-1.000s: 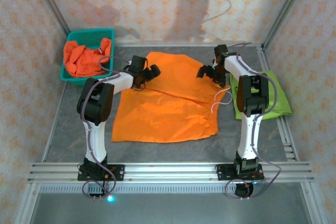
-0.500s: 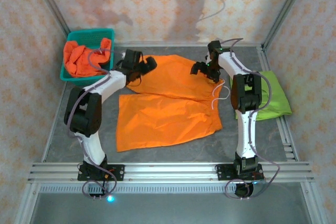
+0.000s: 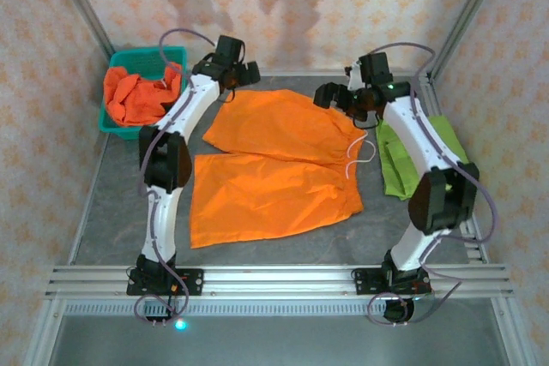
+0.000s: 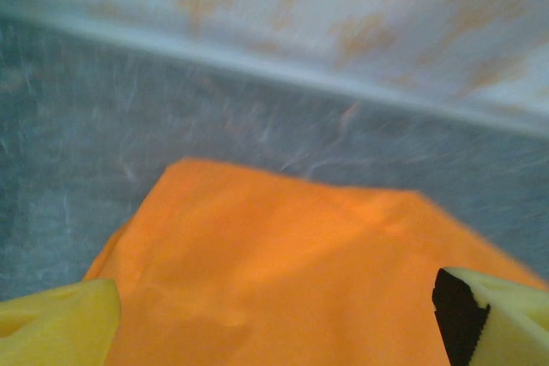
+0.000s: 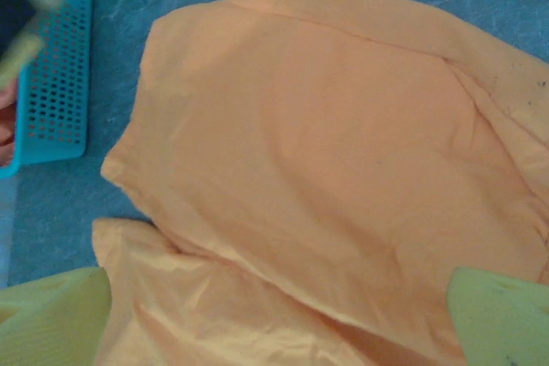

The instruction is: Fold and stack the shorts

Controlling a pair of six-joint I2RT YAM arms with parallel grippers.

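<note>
Top external view: a pair of orange shorts (image 3: 274, 169) was spread flat on the grey table (image 3: 111, 203), in the middle of the frame. A crease was seen running across it, and the upper part was laid a bit crooked above the lower part. A white drawstring (image 3: 356, 156) was curled at its right edge. The left gripper (image 3: 249, 73) was held near the upper left corner of the orange shorts, with its fingers apart and nothing in them. The right gripper (image 3: 328, 96) was held near the upper right corner, spread wide too, with nothing in it. A pair of green shorts (image 3: 395, 173) was laid at the right of the frame, partly hidden by the right arm. A heap of orange shorts (image 3: 137, 96) was piled in the teal basket (image 3: 129, 57) at the upper left.

Left wrist view: the picture was blurred. The orange shorts (image 4: 283, 280) were seen in the lower half. Two yellow fingers (image 4: 51, 327) were seen far apart in the bottom corners, with nothing gripped.

Right wrist view: the orange shorts (image 5: 326, 169) were spread over most of the frame. The teal basket (image 5: 60, 75) was seen at the left edge. Yellow fingers (image 5: 51, 319) were seen wide apart in the bottom corners, and nothing was held.
</note>
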